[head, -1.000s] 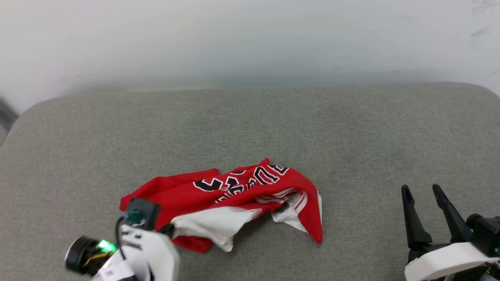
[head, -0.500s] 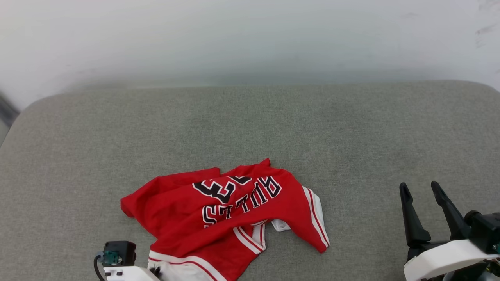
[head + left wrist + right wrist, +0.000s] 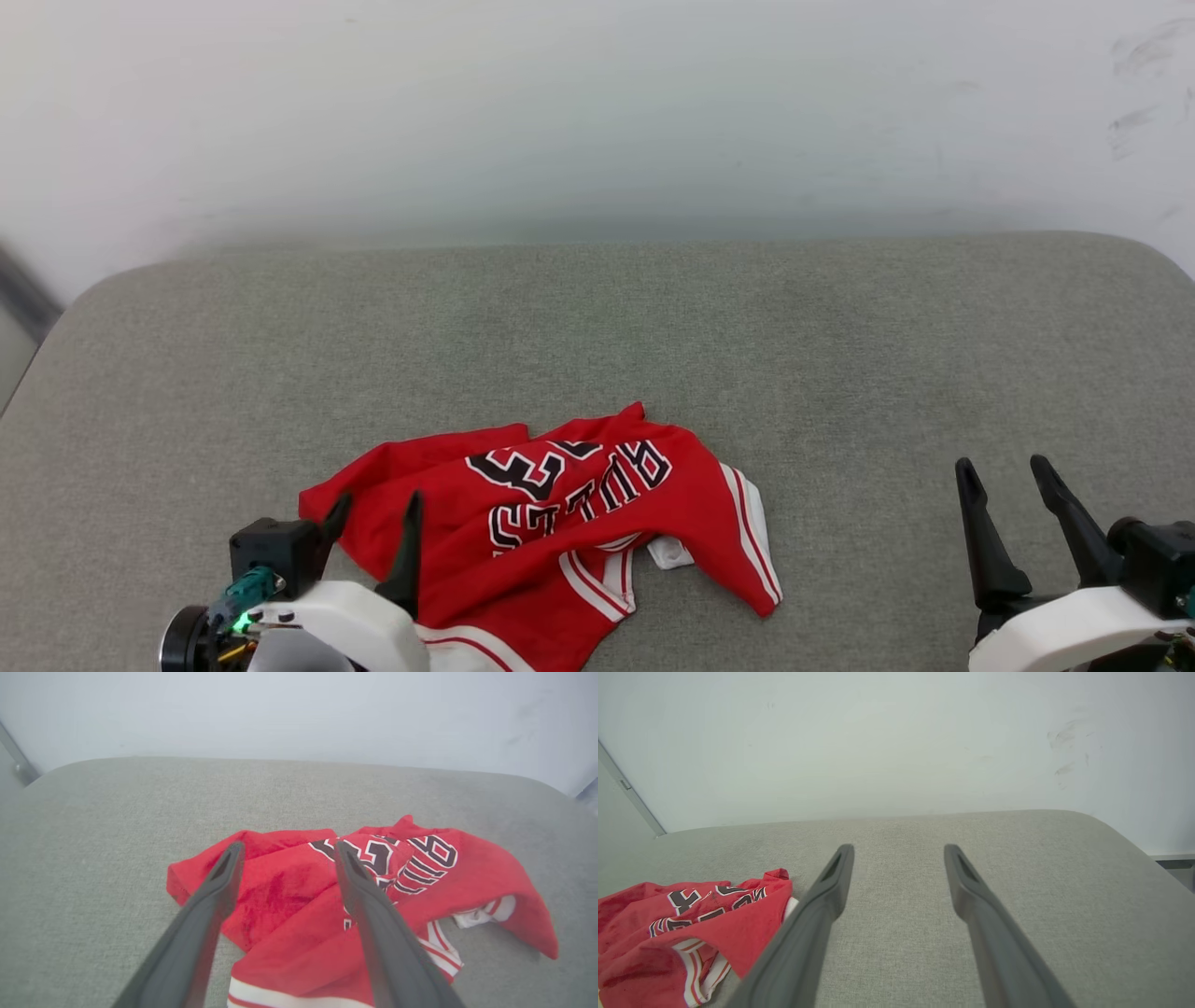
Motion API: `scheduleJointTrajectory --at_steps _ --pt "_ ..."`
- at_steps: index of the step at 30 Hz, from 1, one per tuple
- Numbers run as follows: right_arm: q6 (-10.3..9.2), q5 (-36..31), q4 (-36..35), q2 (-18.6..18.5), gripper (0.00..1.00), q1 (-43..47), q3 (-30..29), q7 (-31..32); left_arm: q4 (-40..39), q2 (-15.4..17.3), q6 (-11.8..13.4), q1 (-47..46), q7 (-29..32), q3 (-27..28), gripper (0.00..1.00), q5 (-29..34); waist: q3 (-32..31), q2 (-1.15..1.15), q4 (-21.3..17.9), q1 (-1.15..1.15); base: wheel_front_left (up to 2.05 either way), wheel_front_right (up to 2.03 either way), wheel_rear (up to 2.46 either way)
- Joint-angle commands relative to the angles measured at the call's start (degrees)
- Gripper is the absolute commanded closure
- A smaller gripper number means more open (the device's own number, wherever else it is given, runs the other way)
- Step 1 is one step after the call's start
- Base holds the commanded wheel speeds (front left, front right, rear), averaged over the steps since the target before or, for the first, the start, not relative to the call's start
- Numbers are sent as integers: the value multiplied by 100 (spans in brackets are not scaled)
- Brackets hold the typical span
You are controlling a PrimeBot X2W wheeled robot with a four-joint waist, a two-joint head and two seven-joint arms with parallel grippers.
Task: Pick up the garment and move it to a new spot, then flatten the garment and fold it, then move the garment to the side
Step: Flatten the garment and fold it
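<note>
Red jersey T-shirt [image 3: 579, 504] lies crumpled near the front edge of the grey fabric cushion [image 3: 653, 317], so flattening, folding and moving it aside all look left to do. Over its left edge the left gripper [image 3: 377, 501] hovers, fingers apart and empty; the right gripper [image 3: 1000, 464], also spread, sits well apart. Black white-outlined "BULLS" reads upside down, "23" partly creased.

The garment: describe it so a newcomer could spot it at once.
On the broad grey surface before the pale wall, look near the front edge, left of centre. The garment lies crumpled there, by the open left gripper. It alone is bright red, with black white-outlined lettering and striped trim.
</note>
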Motion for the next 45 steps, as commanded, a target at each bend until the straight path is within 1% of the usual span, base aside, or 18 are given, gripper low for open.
scheduleJointTrajectory --at_steps 1,5,8,10,12,15,18,22,26,30,36,39,40,41,42,43,45 --pt "-1 -2 8 8 0 65 -21 5 -55 -25 -8 -83 -84 -9 0 55 -15 0 -13 0 0 0 0" --pt "0 53 121 8 0 119 -114 153 -366 -159 45 -152 -512 -42 0 256 -30 0 -36 0 0 0 0" --pt "0 151 280 8 0 142 -178 407 -548 -219 122 -165 -689 -62 0 368 -24 0 -23 0 0 0 0" --pt "0 207 462 9 0 196 -164 795 -655 -253 173 -150 -735 -90 0 426 -13 0 20 0 0 0 0" --pt "0 111 617 8 0 174 -168 1219 -737 -260 191 -151 -758 -116 0 454 9 0 100 0 0 0 0" --pt "0 178 785 -49 0 106 -22 1813 -827 -247 215 -139 -755 -141 0 500 47 0 248 0 0 0 0" --pt "0 319 932 -251 0 6 255 2363 -890 -225 244 -131 -733 -153 0 523 121 0 437 0 0 0 0" --pt "0 549 1031 -548 0 -230 733 2823 -943 -230 252 -199 -740 -160 0 541 313 0 680 0 0 0 0" --pt "-1 702 1109 -879 0 -586 1267 3062 -923 -287 235 -294 -795 -166 0 541 564 0 871 0 0 0 0" --pt "0 852 1250 -1143 0 -975 1775 3143 -833 -371 211 -381 -865 -168 0 515 786 0 1019 0 0 0 0" --pt "0 1069 1703 -1380 0 -1389 2367 3306 -654 -462 138 -520 -993 -157 0 456 1039 0 1128 0 0 0 0" --pt "0 1293 2032 -1385 0 -1409 2582 3492 -591 -508 109 -561 -1025 -175 0 455 1099 0 1151 0 0 0 0" --pt "0 1418 2127 -1360 7 -1385 2622 3578 -571 -518 106 -562 -1038 -177 0 449 1108 0 1153 0 0 0 0" --pt "0 1479 2202 -1352 55 -1372 2656 3668 -555 -525 106 -571 -1049 -175 0 454 1114 0 1149 0 0 0 0" --pt "1 1546 2238 -1362 67 -1364 2680 3717 -545 -530 110 -579 -1060 -174 0 461 1115 0 1142 0 0 0 0" --pt "1 1611 2240 -1355 100 -1371 2665 3705 -538 -537 120 -579 -1067 -168 0 461 1110 0 1126 0 0 0 0" --pt "0 1641 2202 -1403 100 -1437 2616 3639 -527 -533 147 -556 -1075 -160 0 463 1079 0 1072 0 0 0 0"
